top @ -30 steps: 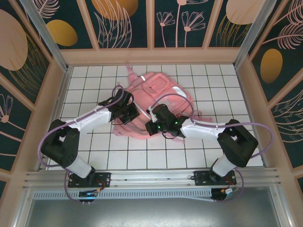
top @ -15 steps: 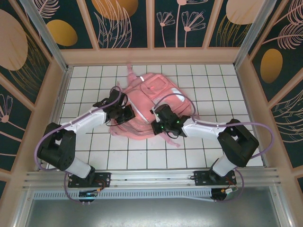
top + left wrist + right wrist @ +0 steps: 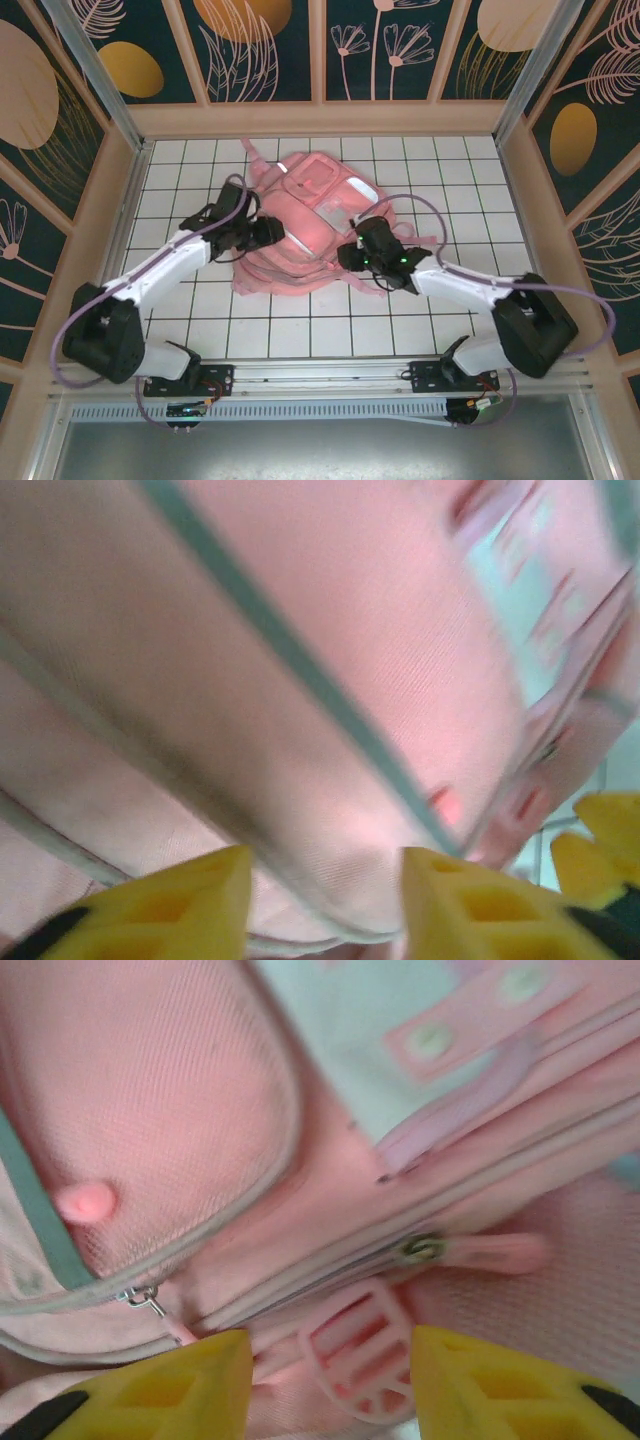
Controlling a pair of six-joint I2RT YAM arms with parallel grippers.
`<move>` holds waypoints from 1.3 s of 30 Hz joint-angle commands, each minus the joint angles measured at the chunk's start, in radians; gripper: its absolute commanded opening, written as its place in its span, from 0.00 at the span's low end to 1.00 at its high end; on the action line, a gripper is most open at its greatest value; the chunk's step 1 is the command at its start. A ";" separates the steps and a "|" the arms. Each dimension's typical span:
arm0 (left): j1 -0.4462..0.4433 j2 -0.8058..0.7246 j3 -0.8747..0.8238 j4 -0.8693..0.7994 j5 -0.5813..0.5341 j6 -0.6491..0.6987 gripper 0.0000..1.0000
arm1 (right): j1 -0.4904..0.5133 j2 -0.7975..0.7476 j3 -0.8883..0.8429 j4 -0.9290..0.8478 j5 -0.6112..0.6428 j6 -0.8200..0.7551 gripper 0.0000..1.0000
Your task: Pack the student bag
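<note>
Top external: student bag [image 3: 318, 205], pink, lying on the white gridded bench [image 3: 300, 325] at mid-depth, centre, its whitish front patch facing up and straps trailing off both sides. Left gripper [image 3: 270, 232] at the bag's left flank; right gripper [image 3: 350, 258] at its near right edge; the jaw gap of either cannot be read from this height. Left wrist: left gripper [image 3: 325, 868] with its two yellow fingers [image 3: 190, 905] standing apart, nothing clamped between them; just beyond them, blurred pink bag fabric [image 3: 300, 660] crossed by a grey-green strip [image 3: 300, 670]. Right wrist: right gripper [image 3: 330, 1345] likewise parted, yellow fingers [image 3: 480, 1380] on either side of a ribbed pink tab [image 3: 355, 1352], whether touching it cannot be told. Bag surface [image 3: 180, 1110] close ahead, with a metal zip slider [image 3: 420, 1248] on a zip line and the pale patch [image 3: 340, 1020] at the top.
</note>
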 commanded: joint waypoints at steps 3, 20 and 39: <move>0.007 -0.234 0.019 0.127 -0.345 0.179 0.99 | -0.069 -0.292 -0.029 0.020 0.237 -0.034 0.99; 0.234 -0.373 -0.823 1.275 -0.630 0.796 0.99 | -0.577 -0.732 -0.626 0.577 0.164 -0.311 0.99; 0.455 0.149 -0.772 1.710 -0.165 0.649 0.99 | -0.751 0.224 -0.518 1.397 -0.036 -0.319 0.99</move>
